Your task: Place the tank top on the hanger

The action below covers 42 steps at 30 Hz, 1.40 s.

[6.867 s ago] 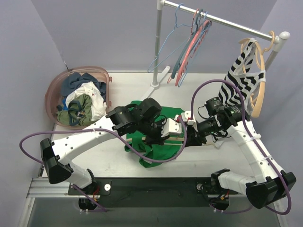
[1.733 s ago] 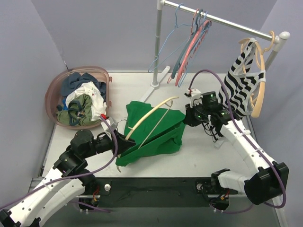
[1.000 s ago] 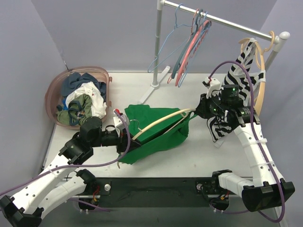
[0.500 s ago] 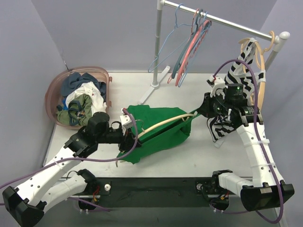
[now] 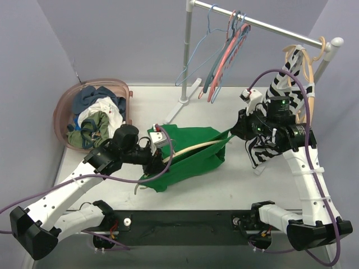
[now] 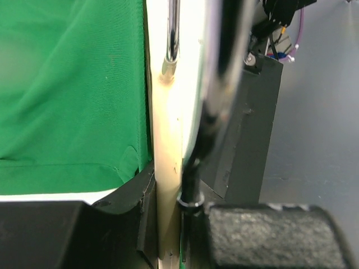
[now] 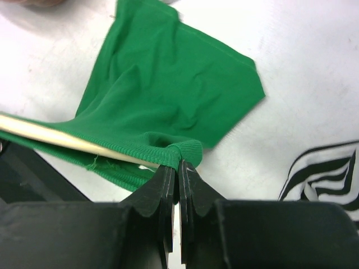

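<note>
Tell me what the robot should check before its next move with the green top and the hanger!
1. The left gripper has the hanger: ok. The cream bar sits between its fingers.
2. The right gripper has the tank top: ok. It is shut on the green hem.
3. The hanger end near the right gripper is inside the top: ok. The bar runs under the hem there.
4. The other hanger end is inside the top: no. It sticks out past the left gripper.
5. The right arm is free of the zebra-striped top: cannot tell. They overlap in the top view.
</note>
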Available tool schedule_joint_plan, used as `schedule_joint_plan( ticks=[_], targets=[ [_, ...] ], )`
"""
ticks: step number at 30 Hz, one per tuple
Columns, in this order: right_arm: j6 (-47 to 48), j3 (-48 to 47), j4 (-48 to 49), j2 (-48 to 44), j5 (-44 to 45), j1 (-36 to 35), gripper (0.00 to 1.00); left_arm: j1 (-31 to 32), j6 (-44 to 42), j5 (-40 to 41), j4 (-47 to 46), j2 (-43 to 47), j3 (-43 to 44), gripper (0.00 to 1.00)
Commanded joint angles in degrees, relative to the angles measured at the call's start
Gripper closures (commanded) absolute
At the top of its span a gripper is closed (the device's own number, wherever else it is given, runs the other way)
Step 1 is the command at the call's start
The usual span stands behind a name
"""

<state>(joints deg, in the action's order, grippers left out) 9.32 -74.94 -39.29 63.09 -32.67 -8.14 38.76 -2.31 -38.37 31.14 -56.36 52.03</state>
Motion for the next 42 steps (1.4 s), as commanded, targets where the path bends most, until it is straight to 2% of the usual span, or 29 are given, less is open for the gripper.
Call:
schedule_joint_plan(
  ticks=[1,6,9,12,13,15,16,19,22,23,25,26,33,39,42],
  targets=[
    [4.6,-7.0,0.3,-0.5,2.6,-5.1,1.00,-0.3,-2.3,-4.3,6.3,-2.5,4.8,1.00],
    [7.5,-12.6,-4.6,2.9,-7.6,-7.2,1.00,-0.1,-2.4,-4.7,6.9,-4.3,7.8,1.00],
    [9.3,-11.6,-6.1,2.7,-11.0,-8.4,0.94,-0.2,-2.4,-5.1,6.8,-4.8,9.8,1.00],
    [10.4,-9.9,-7.1,1.8,-9.3,-9.0,0.66,-0.1,-2.3,-6.3,6.0,-5.3,11.3,1.00],
    [11.9,-9.7,-7.8,1.6,-8.3,-9.1,0.49,-0.1,-2.0,-6.6,5.6,-5.3,11.7,1.00],
    [13.4,-9.4,-9.4,0.6,-7.3,-9.2,0.37,-0.1,-1.9,-7.4,5.3,-6.0,12.3,1.00],
    [14.8,-9.5,-9.7,0.1,-6.5,-9.2,0.26,-0.1,-2.1,-7.9,5.3,-6.2,12.7,1.00],
    [19.0,-10.7,-13.3,-1.2,-6.4,-9.1,0.16,0.1,-2.6,-9.7,5.9,-7.1,13.8,1.00],
    [29.9,-11.5,-22.5,-0.7,-13.4,-9.3,0.14,0.8,-3.4,-11.8,6.8,-7.9,15.0,1.00],
    [37.4,-11.3,-27.7,-0.3,-15.8,-9.2,0.14,1.1,-3.7,-12.7,7.3,-8.1,15.3,1.00],
    [43.6,-10.4,-31.7,-0.3,-20.3,-9.5,0.14,1.9,-4.1,-13.2,7.5,-8.5,16.2,1.00],
    [49.9,-9.3,-34.9,-0.8,-21.1,-9.5,0.14,3.1,-4.4,-13.5,7.8,-8.5,16.3,1.00],
    [57.2,-8.3,-39.5,-0.6,-20.9,-9.5,0.10,8.6,-6.4,-12.3,11.0,-10.8,19.3,1.00],
    [70.7,-3.0,-48.1,-0.6,-27.3,-9.6,0.12,10.2,-6.7,-11.3,11.1,-11.6,22.1,1.00],
    [71.5,-0.9,-48.1,-1.1,-28.7,-9.8,0.14,10.5,-6.3,-11.6,10.6,-11.8,23.0,1.00]
  ],
)
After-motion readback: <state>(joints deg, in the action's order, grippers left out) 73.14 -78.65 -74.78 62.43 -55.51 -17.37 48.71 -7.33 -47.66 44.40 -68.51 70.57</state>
